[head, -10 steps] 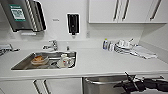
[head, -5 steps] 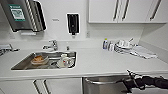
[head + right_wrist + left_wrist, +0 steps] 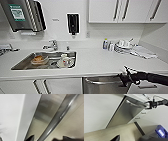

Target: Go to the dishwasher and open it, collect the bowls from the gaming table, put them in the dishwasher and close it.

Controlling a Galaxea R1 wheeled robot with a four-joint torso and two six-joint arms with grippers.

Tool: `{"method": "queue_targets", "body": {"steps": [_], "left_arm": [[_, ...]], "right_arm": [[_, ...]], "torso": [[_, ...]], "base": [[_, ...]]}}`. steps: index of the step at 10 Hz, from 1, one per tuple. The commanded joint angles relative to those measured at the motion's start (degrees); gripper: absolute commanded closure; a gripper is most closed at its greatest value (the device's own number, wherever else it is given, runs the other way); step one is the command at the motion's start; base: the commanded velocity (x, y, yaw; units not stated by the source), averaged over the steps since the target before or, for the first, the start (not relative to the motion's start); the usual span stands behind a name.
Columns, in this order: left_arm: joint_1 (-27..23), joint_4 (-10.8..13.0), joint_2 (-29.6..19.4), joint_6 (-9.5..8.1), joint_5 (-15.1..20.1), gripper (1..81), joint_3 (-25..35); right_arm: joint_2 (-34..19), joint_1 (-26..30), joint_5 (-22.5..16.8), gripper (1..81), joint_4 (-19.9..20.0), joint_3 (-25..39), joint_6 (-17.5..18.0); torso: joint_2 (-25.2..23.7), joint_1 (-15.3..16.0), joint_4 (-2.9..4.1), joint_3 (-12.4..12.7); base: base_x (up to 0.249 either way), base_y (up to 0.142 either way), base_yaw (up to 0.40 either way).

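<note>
Now at step 1, opening dishwasher [image 3: 105,86] under worktop [image 3: 100,62], door looking still shut. Right gripper [image 3: 125,78] at handle [image 3: 58,116], probably hooked on; fingers' state can't tell. Next calls for steady pull out & down. Sink [image 3: 22,65] holds orange-brown bowl [image 3: 38,59], cup [image 3: 65,61].
</note>
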Motion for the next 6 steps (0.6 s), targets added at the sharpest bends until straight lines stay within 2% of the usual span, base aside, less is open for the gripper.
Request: {"method": "queue_targets", "body": {"steps": [1, 3, 6], "left_arm": [[-4.29, 0.84, -2.65, 0.4, 0.77, 1.0, 1.16], [-4.29, 0.75, -2.65, 0.4, 0.77, 1.0, 0.9], [-4.29, 0.75, -2.3, 0.4, 0.77, 1.0, 0.63]], "right_arm": [[2.65, 8.9, -2.54, 1.0, -2.94, -4.57, 2.8], [5.37, 8.81, -5.34, 1.0, -7.83, -7.55, 5.77], [5.99, 8.29, -8.51, 1.0, -14.7, -7.56, 11.84]], "torso": [[0.0, 0.0, 0.0, 0.0], [0.0, 0.0, 0.0, 0.0], [0.0, 0.0, 0.0, 0.0]], "base": [[0.0, 0.0, 0.0], [0.0, 0.0, 0.0], [0.0, 0.0, 0.0]]}}
